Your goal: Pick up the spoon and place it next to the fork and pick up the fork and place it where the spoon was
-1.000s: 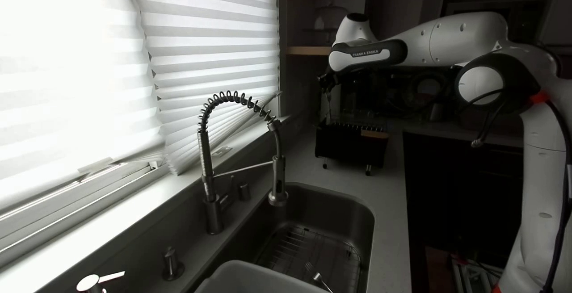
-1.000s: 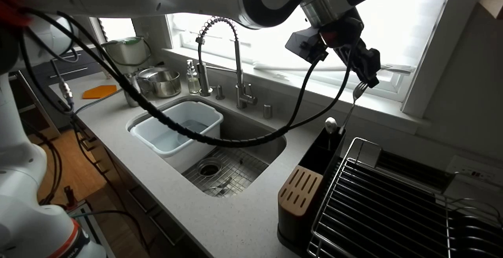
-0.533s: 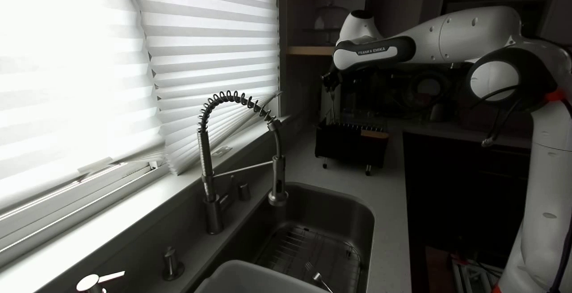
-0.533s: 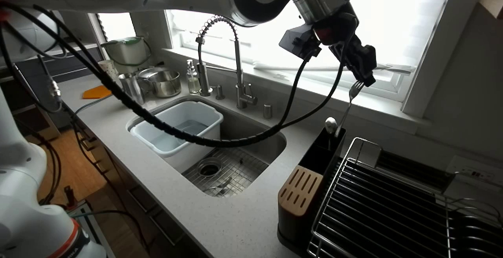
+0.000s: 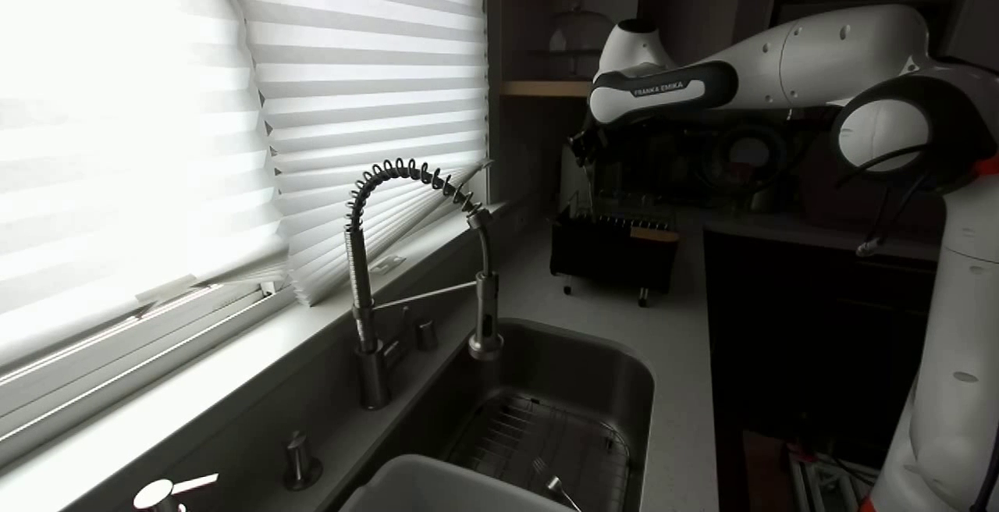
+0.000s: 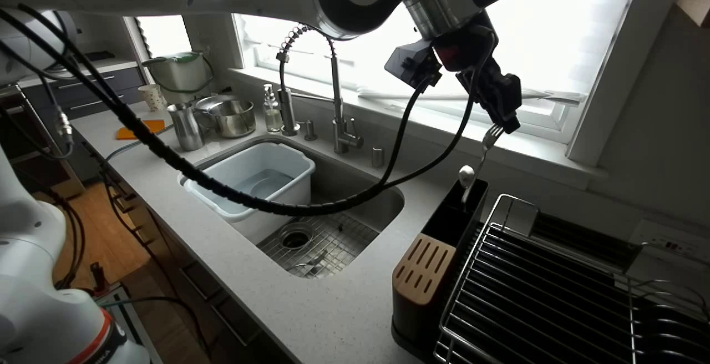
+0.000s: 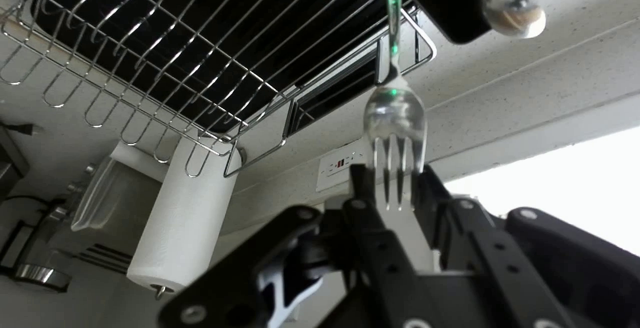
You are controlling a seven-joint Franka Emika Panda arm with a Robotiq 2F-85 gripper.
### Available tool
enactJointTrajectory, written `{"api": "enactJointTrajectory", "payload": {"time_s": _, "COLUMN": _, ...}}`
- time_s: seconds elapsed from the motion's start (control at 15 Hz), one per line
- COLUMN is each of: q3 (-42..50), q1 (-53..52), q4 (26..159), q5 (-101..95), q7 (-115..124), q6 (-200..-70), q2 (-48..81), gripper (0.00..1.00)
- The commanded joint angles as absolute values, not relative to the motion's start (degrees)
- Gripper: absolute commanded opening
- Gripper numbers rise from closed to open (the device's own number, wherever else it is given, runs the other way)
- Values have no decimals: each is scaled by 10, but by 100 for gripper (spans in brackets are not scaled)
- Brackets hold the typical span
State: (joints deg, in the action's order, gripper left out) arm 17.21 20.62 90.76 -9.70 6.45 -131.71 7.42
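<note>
My gripper (image 7: 394, 183) is shut on the tines of a silver fork (image 7: 396, 113). In an exterior view the fork (image 6: 488, 138) hangs tilted, handle down, from the gripper (image 6: 509, 126). The handle's lower end is at the opening of the black utensil holder (image 6: 444, 214); how far it reaches inside is unclear. The spoon (image 6: 467, 174) stands in the holder with its bowl up, just beside the fork's handle. In the wrist view the spoon's bowl (image 7: 514, 10) is at the upper right. In an exterior view the gripper (image 5: 581, 151) is dark above the holder.
A wire dish rack (image 6: 554, 286) stands against the holder, which has a slotted wooden lid (image 6: 424, 269). The sink holds a white tub (image 6: 277, 208) and another fork (image 5: 556, 485). The faucet (image 5: 360, 286), window sill (image 6: 543, 150) and paper towel roll (image 7: 185, 213) are nearby.
My gripper has carried the fork away from the holder's back corner toward the spoon. The fork's handle now overlaps the spoon's side in the view. The spoon has not moved.
</note>
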Motion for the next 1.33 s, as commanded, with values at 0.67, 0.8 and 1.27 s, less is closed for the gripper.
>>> {"api": "enactJointTrajectory", "payload": {"time_s": 0.67, "q3": 180, "q1": 193, "q4": 941, "q5": -142, "q7": 72, "q6": -1282, "q2": 50, "gripper": 66}}
{"api": "enactJointTrajectory", "payload": {"time_s": 0.8, "q3": 180, "q1": 192, "q4": 942, "q5": -140, "q7": 72, "q6": -1279, "q2": 48, "gripper": 81}}
{"api": "enactJointTrajectory", "payload": {"time_s": 1.27, "q3": 179, "q1": 190, "q4": 945, "q5": -138, "q7": 77, "q6": -1263, "q2": 39, "gripper": 100}}
